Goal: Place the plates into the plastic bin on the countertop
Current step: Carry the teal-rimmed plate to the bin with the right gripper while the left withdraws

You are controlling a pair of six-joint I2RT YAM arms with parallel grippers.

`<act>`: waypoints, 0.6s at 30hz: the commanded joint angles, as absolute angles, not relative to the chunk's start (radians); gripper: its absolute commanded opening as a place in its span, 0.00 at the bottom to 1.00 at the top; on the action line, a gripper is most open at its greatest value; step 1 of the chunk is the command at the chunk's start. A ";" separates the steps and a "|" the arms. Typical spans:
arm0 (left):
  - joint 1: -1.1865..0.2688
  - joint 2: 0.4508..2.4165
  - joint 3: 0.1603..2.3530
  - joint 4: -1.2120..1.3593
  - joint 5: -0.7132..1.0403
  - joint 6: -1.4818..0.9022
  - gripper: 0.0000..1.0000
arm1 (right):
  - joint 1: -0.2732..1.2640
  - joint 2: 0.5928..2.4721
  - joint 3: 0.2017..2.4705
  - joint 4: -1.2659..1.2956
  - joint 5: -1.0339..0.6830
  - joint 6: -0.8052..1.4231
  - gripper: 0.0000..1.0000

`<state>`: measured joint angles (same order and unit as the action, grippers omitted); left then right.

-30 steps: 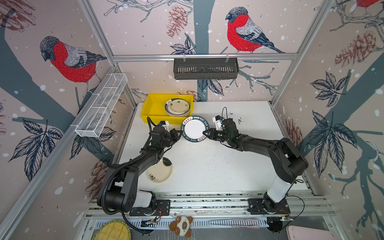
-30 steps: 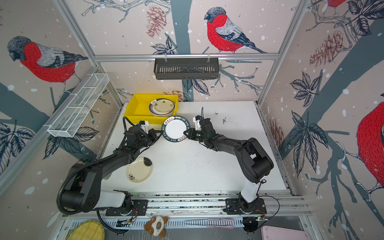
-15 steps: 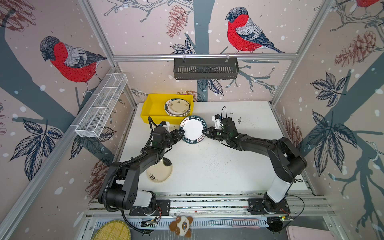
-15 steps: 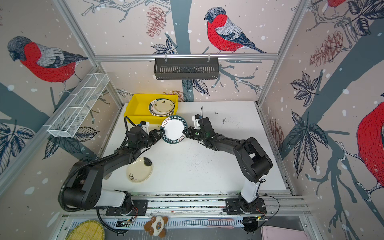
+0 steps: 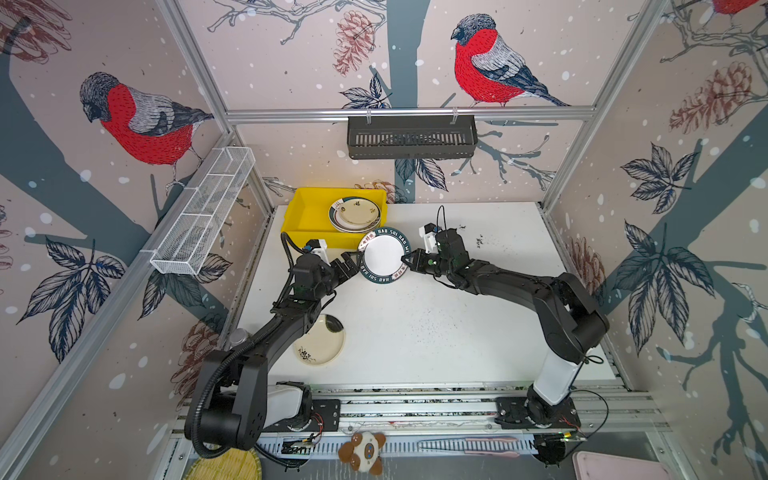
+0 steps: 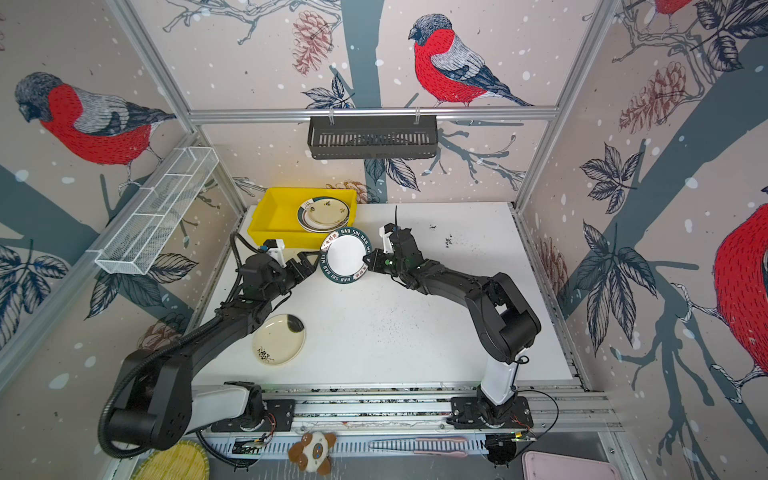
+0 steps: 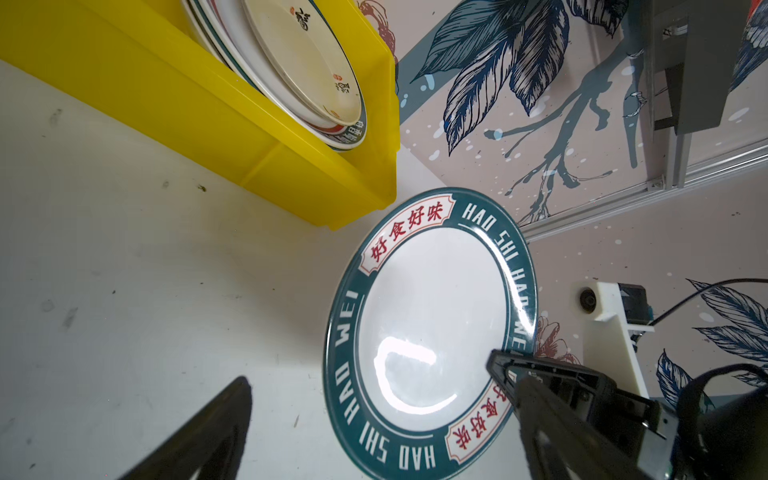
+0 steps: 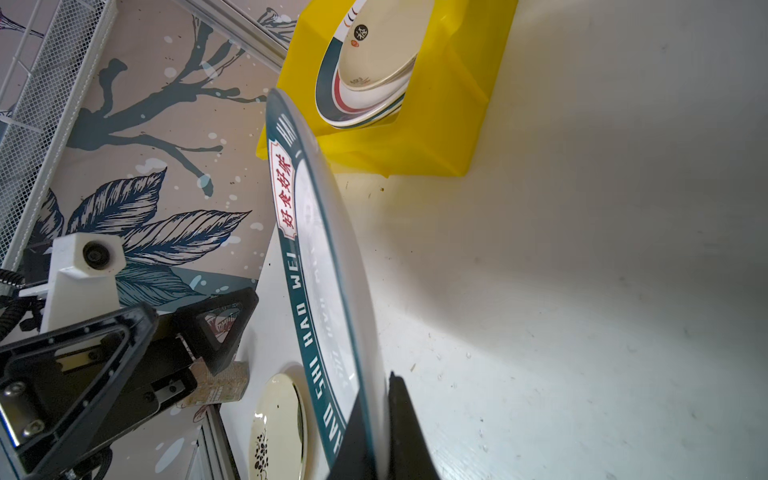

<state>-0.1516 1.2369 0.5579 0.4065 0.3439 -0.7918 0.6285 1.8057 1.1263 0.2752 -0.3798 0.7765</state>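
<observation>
The yellow bin [image 5: 309,214] sits at eleven o'clock on the tabletop [image 5: 457,332], with stacked plates [image 5: 357,212] in its right end. A cream plate [image 5: 320,341] lies flat at seven o'clock. The left gripper [image 5: 350,266] gapes wide, just clear of the green-rimmed plate [image 5: 384,255]. That plate hangs by the bin's near right corner, face mostly upward, and the right gripper [image 5: 409,262] pinches its three o'clock rim.

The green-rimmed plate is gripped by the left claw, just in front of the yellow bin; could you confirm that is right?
Not quite: the right claw grips the green-rimmed plate, just in front of the yellow bin. The right wrist view shows it shut on the rim; the left claw stands open.
</observation>
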 commanded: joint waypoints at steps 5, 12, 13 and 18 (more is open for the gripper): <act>-0.120 1.138 0.517 0.362 0.283 -0.738 0.98 | 0.629 1.880 1.289 0.238 -0.333 0.711 0.01; -0.114 1.043 0.466 0.332 0.251 -0.720 0.98 | 0.605 2.042 1.533 0.185 -0.350 0.706 0.01; -0.114 1.036 0.463 0.325 0.248 -0.716 0.98 | 0.602 2.064 1.564 0.179 -0.351 0.708 0.01; -0.114 1.015 0.457 0.283 0.245 -0.698 0.98 | 0.593 2.186 1.727 0.170 -0.395 0.737 0.01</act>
